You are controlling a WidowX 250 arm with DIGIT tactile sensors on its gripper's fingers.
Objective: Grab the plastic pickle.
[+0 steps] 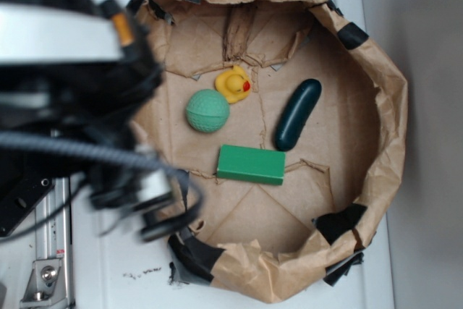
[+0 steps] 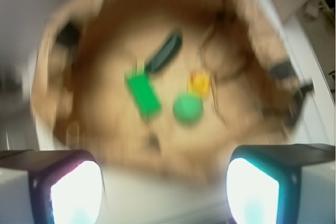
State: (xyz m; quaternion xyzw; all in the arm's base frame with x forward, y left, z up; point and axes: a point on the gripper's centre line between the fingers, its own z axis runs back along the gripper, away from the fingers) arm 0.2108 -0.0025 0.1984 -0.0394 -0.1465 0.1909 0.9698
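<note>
The plastic pickle (image 1: 297,113) is a smooth, very dark green capsule lying at a slant on the floor of a brown paper basin (image 1: 391,106), right of centre. In the blurred wrist view the pickle (image 2: 165,52) shows far ahead, above the green block. My gripper (image 2: 164,190) is open, its two bright pads wide apart with nothing between them. It hangs high over the basin's near edge, well away from the pickle. In the exterior view the blurred arm (image 1: 72,70) covers the left side and hides the fingers.
A green rectangular block (image 1: 251,164), a light green dimpled ball (image 1: 207,111) and a yellow rubber duck (image 1: 233,84) also lie in the basin. Its crumpled paper walls, patched with black tape (image 1: 340,222), rise all round. The basin stands on a white table (image 1: 123,280).
</note>
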